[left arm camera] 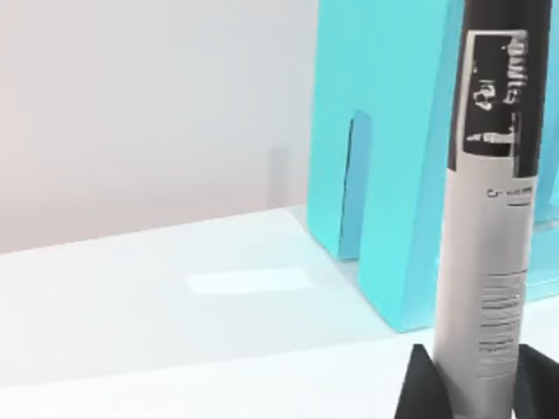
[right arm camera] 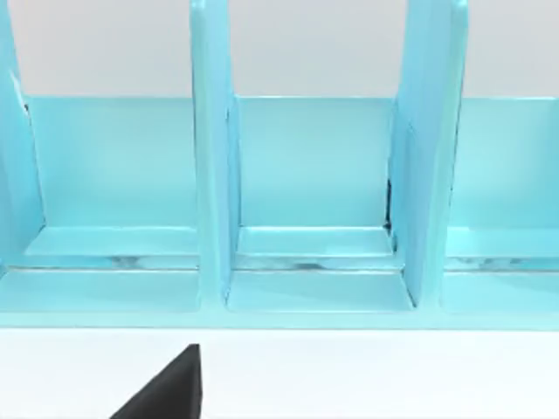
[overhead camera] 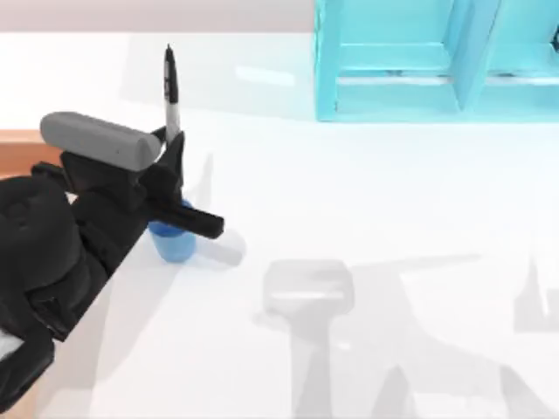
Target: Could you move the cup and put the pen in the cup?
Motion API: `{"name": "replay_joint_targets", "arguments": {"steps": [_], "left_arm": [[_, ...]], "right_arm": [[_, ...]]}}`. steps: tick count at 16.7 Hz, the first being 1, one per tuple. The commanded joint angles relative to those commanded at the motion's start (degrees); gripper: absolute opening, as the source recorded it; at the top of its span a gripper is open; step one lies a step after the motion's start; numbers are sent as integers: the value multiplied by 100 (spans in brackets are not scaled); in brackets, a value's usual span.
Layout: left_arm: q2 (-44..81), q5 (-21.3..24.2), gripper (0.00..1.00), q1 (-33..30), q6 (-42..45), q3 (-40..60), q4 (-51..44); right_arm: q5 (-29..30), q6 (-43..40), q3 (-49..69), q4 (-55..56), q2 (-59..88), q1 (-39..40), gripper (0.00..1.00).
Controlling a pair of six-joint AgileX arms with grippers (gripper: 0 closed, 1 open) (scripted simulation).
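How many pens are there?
1. The pen stands upright in the left gripper, right above the blue cup at the table's left. More could be hidden behind the arm.

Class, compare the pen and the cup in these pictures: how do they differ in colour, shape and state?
The pen is black and grey-white; the cup is blue. The pen is slim and long, the cup short and wide. The pen is clamped upright in the left gripper; the cup stands on the table below that gripper.

The left arm (overhead camera: pixel 52 253) is matte black and bulky, built of rounded segments, with a grey rounded cylinder (overhead camera: pixel 100 140) on top and tapered black jaws.
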Motion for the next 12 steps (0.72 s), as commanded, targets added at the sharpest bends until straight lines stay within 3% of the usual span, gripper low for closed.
{"name": "replay_joint_targets", "arguments": {"steps": [5,12], "left_arm": [[-598,-2,0,262,267,-966,1517],[-653,-10,0,275,308,-1080,1697]], "right_arm": [[0,0,0,0,0,0,100],[0,0,0,0,0,0,100]]}}
